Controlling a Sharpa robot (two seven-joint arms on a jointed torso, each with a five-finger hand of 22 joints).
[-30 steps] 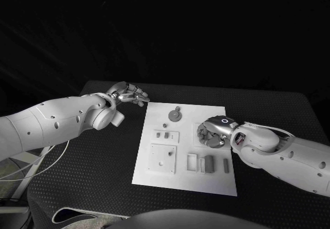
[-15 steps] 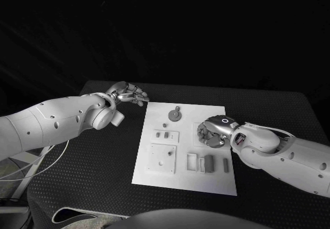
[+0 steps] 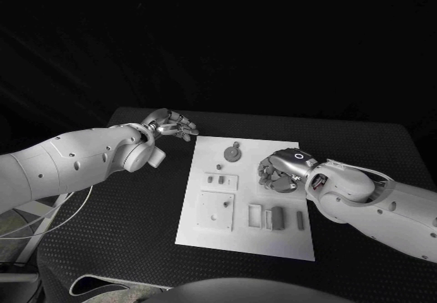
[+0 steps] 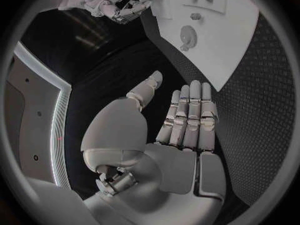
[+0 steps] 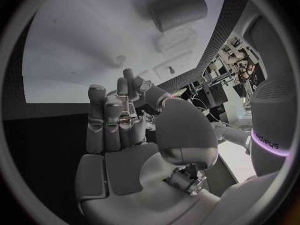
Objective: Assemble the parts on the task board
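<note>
While the left robot hand (image 3: 171,123) hangs spread, the right robot hand (image 3: 278,170) curls over the flat white task board (image 3: 205,233).

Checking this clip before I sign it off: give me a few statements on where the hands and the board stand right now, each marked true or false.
1. The left hand is off the task board, over the black table beside the board's far left corner. True.
2. The left hand holds a part. False: its fingers lie straight and together, with nothing in them.
3. The right hand is over the right side of the board. True.
4. The task board lies tipped over the table's edge. False: it lies flat in the middle of the table.
5. A round part lies on the board near its far edge. True.
</note>
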